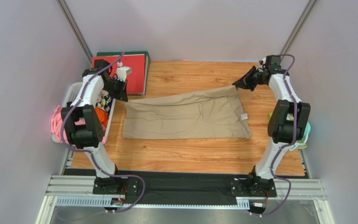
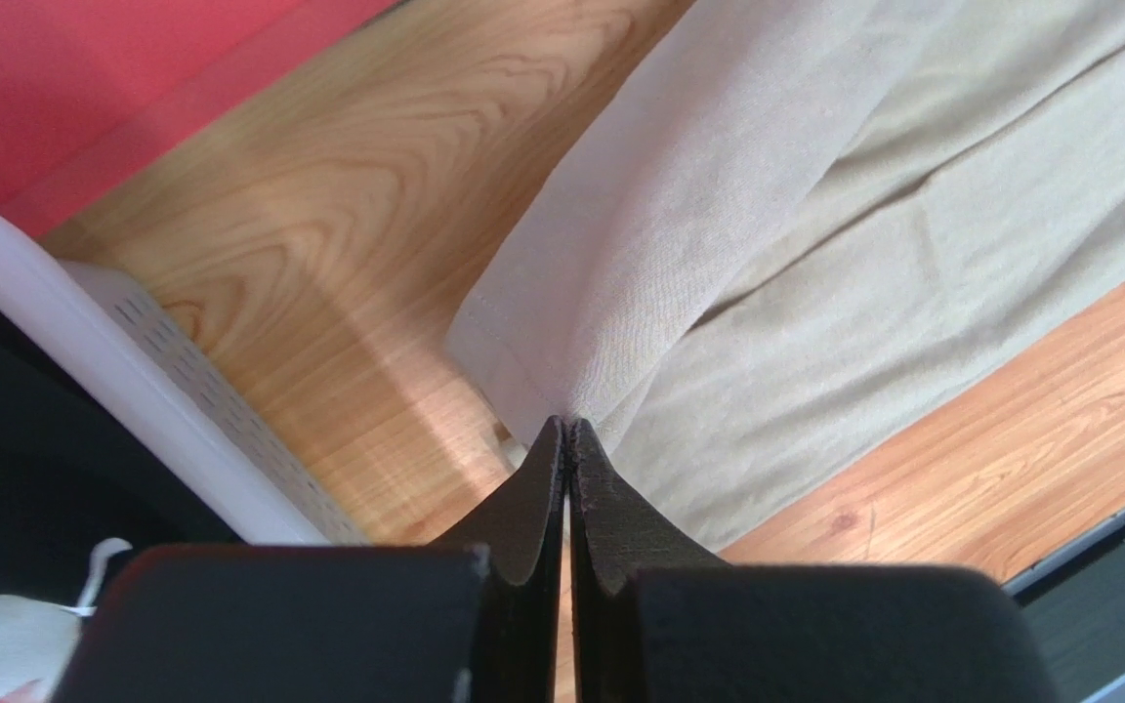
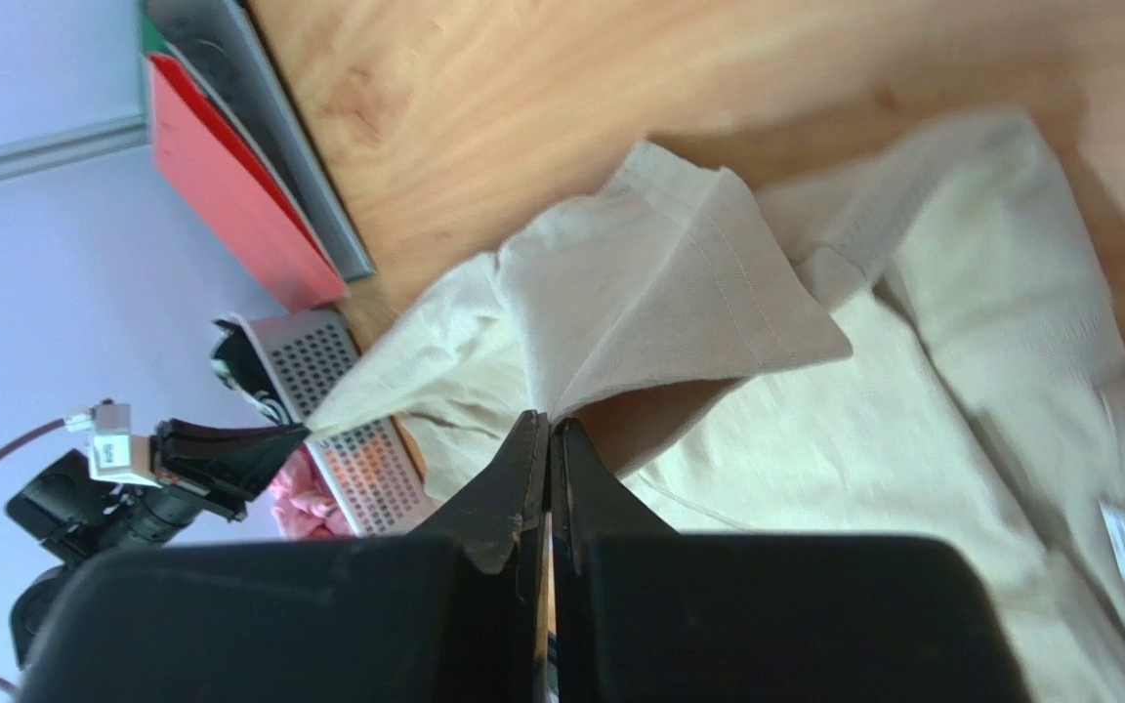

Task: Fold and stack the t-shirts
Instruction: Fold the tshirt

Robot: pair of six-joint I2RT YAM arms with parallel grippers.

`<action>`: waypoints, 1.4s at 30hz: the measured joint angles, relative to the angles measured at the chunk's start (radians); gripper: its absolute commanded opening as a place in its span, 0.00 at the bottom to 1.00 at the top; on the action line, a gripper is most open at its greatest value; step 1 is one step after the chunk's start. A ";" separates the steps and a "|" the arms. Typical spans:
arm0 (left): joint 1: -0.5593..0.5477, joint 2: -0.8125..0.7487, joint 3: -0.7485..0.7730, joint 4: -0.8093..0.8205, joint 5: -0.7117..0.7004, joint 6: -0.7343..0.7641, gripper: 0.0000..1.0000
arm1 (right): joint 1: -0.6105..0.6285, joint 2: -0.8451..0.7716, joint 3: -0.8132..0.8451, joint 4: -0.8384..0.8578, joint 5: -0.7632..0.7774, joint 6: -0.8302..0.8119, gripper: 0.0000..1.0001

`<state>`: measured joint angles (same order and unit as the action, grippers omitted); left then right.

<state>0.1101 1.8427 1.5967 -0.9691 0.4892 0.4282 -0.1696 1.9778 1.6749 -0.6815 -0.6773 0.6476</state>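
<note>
Nearest the onlooker, an aluminium rail (image 1: 185, 192) runs across the near edge. Both arm bases are bolted to it, with a black strip (image 1: 185, 179) just behind.

Beyond lies the wooden table (image 1: 190, 156), pale grain running left to right.

The t-shirt (image 1: 190, 119), plain tan, lies spread at the middle of the table, long side left to right. Its near part is flat on the wood. Its far edge is raised and stretched between the two arms. A small white label (image 1: 244, 116) shows at the right seam.

The left gripper (image 1: 120, 89) is closed tight on the shirt's far left corner, the cloth pinched between its tips. The right gripper (image 1: 239, 84) is likewise closed on the far right corner, holding it up off the table.

A white basket (image 1: 72, 91) stands at the table's left edge, behind the left arm. It holds mixed clothing, pink (image 1: 57, 122) and orange among it. At the right edge, a pale green item (image 1: 307, 133) is mostly hidden by the right arm; it cannot be identified.

A red board (image 1: 136, 70) with a green rim lies flat at the far left corner.

Plain pale walls (image 1: 190, 23) enclose three sides. A metal post (image 1: 76, 28) stands at each far corner.
</note>
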 measured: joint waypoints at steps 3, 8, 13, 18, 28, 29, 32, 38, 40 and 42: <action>0.001 -0.030 -0.058 0.004 0.005 0.010 0.00 | 0.010 -0.084 -0.095 -0.026 0.042 -0.017 0.00; 0.001 -0.091 -0.156 0.010 0.007 0.038 0.00 | 0.031 -0.211 -0.233 -0.071 0.122 -0.045 0.00; 0.003 -0.127 -0.222 0.021 0.006 0.061 0.00 | 0.041 -0.316 -0.371 -0.091 0.183 -0.058 0.00; 0.015 -0.138 -0.269 0.034 0.006 0.084 0.00 | 0.060 -0.396 -0.525 -0.103 0.243 -0.056 0.28; 0.024 -0.148 -0.306 0.060 -0.011 0.097 0.26 | 0.108 -0.329 -0.711 -0.183 0.356 -0.051 0.55; 0.024 -0.149 -0.306 0.066 -0.018 0.095 0.26 | 0.108 -0.335 -0.702 -0.195 0.366 -0.049 0.54; 0.024 -0.149 -0.306 0.080 -0.035 0.092 0.26 | 0.108 -0.369 -0.617 -0.231 0.391 -0.034 0.54; 0.024 -0.149 -0.302 0.084 -0.039 0.082 0.27 | 0.109 -0.357 -0.274 -0.214 0.394 -0.012 0.54; 0.025 -0.149 -0.302 0.084 -0.038 0.075 0.31 | 0.111 -0.301 -0.158 -0.204 0.383 -0.012 0.53; 0.025 -0.149 -0.302 0.084 -0.034 0.068 0.39 | 0.115 -0.227 -0.076 -0.185 0.372 -0.011 0.53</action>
<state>0.1349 1.6939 1.2949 -0.8856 0.4549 0.4957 -0.0544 1.7504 1.5986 -0.8661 -0.3054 0.6361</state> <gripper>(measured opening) 0.303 0.537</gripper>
